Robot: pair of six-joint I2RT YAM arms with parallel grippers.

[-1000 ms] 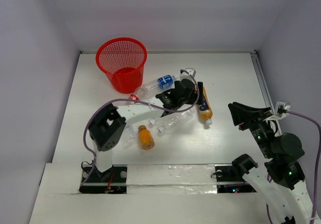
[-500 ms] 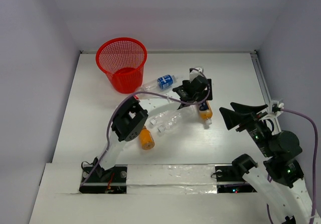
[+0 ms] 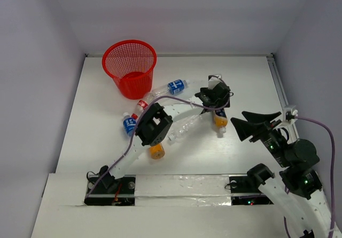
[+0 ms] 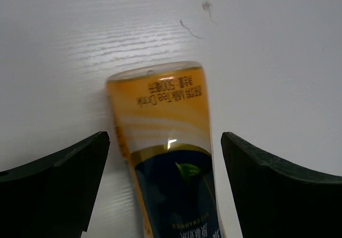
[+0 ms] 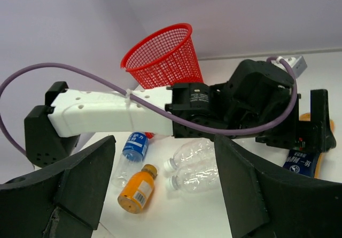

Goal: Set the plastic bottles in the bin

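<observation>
- While the left gripper [image 4: 165,136] hangs low over the table [image 3: 251,78], its jaws are spread wide and hold nothing.
- Between its fingers lies the base end of the long orange bottle [image 4: 160,115], flat on the table. A thin strip of white shows between the bottle and the right finger. On the left side I cannot tell whether finger and bottle touch.
- Seen from above, this bottle's white cap points toward the arm bases.
- Right gripper [image 5: 164,142] is raised off the table on the right side, well apart from every bottle. Its jaws are spread and empty, and it faces the left arm.
- Left arm stretches diagonally across the middle of the table, with a purple cable [image 3: 176,100] looping along it.
- Two clear bottles [image 5: 195,166] lie side by side under the left forearm, caps toward the near left.
- Stubby orange bottle [image 3: 156,151] lies on its side near the left arm's elbow, partly hidden by it from above.
- Blue-labelled bottle with a whitish cap [image 3: 130,123] lies just left of that elbow.
- Second blue-labelled bottle [image 3: 173,87] lies just beside the bin's foot, on its right.
- Red mesh bin [image 3: 120,83] stands upright at the far left of the table. All the bottles noted above lie outside it.
</observation>
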